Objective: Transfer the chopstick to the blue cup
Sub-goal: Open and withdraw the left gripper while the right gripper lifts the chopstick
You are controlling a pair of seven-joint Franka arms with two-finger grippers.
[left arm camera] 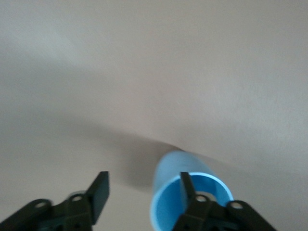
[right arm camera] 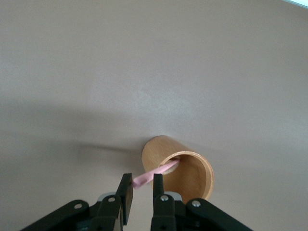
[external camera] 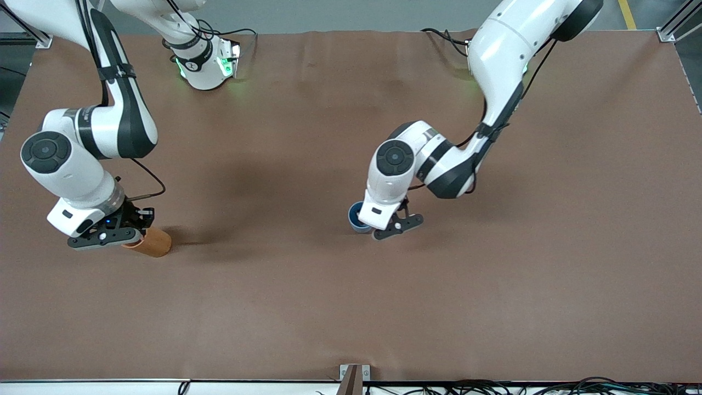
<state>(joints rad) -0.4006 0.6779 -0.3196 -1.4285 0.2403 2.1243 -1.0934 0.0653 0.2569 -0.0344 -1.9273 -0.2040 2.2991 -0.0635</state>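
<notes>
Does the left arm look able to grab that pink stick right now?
Probably not. The chopstick sits in the orange cup, between the right tool's closing fingers at that arm's end of the table. The left tool is open at the blue cup.

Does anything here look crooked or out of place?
Nothing is spilled or damaged. The pink chopstick leans askew out of the orange-brown cup, between the right end effector's fingers. The left end effector straddles the blue cup's rim.

Left arm bent at elbow, wrist down, left gripper [left arm camera: 144, 192] low over table, fingers apart, right arm folded, right gripper [right arm camera: 141, 190] pointing down, fingers nearly closed
</notes>
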